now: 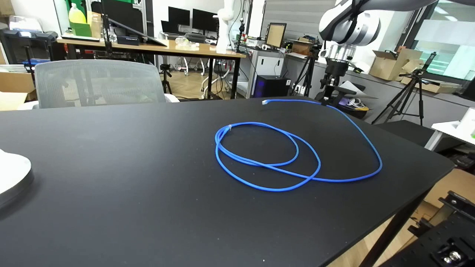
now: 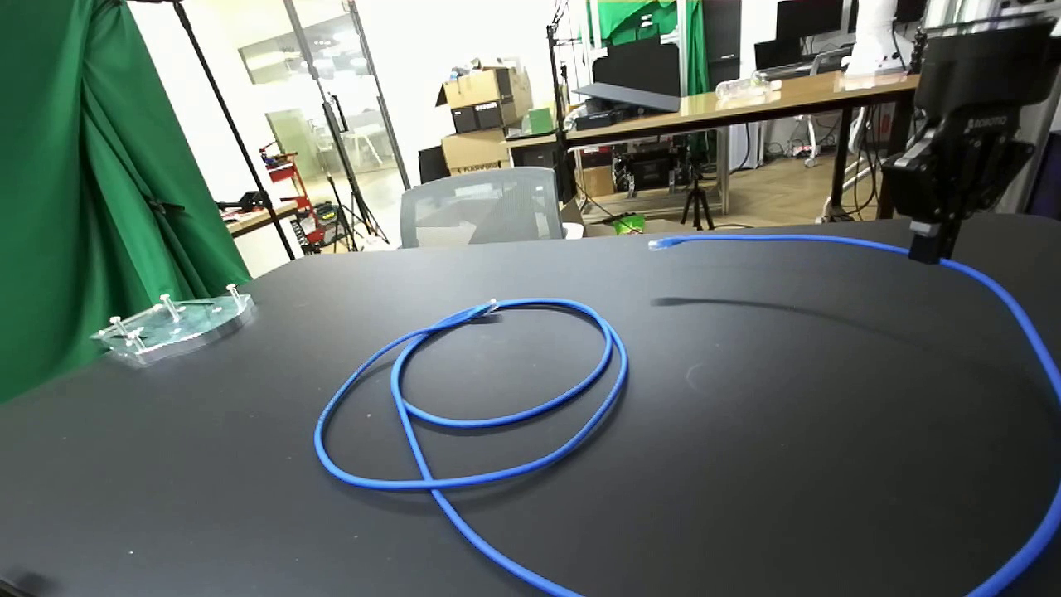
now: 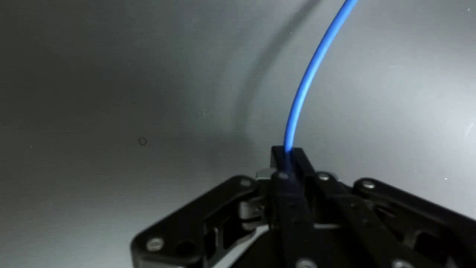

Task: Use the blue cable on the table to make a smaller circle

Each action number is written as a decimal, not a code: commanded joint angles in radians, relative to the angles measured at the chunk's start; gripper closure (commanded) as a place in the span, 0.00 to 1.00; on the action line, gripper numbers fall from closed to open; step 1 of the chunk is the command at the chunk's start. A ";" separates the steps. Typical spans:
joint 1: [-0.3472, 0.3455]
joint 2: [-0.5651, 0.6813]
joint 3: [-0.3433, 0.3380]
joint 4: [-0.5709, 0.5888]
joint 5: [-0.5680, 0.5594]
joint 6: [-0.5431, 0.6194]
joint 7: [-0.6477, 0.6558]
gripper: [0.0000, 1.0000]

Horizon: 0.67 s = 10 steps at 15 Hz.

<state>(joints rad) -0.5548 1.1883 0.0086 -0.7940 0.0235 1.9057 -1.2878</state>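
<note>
Pincer (image 3: 287, 153) clamped on the blue cable (image 3: 309, 74) short of its far plug (image 1: 265, 102), I hold that stretch above the table (image 1: 111, 167), probably to bring it onto the coil (image 1: 274, 190) near left.

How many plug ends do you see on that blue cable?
2. One plug end lies at the coils on the table; the other plug end sticks out above the table, past the end effector. None seems hidden.

the arm (image 1: 364, 29) holds its claw (image 2: 932, 247) pointing downward, fingers (image 3: 304, 163) pinched together.
</note>
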 commanded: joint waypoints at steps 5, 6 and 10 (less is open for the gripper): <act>0.048 -0.164 0.018 -0.247 -0.051 0.047 -0.199 0.98; 0.066 -0.181 0.012 -0.285 -0.071 0.060 -0.207 0.98; 0.142 -0.266 0.000 -0.480 -0.174 0.192 -0.200 0.98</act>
<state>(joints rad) -0.4622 1.0334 0.0288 -1.0779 -0.0862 2.0011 -1.4846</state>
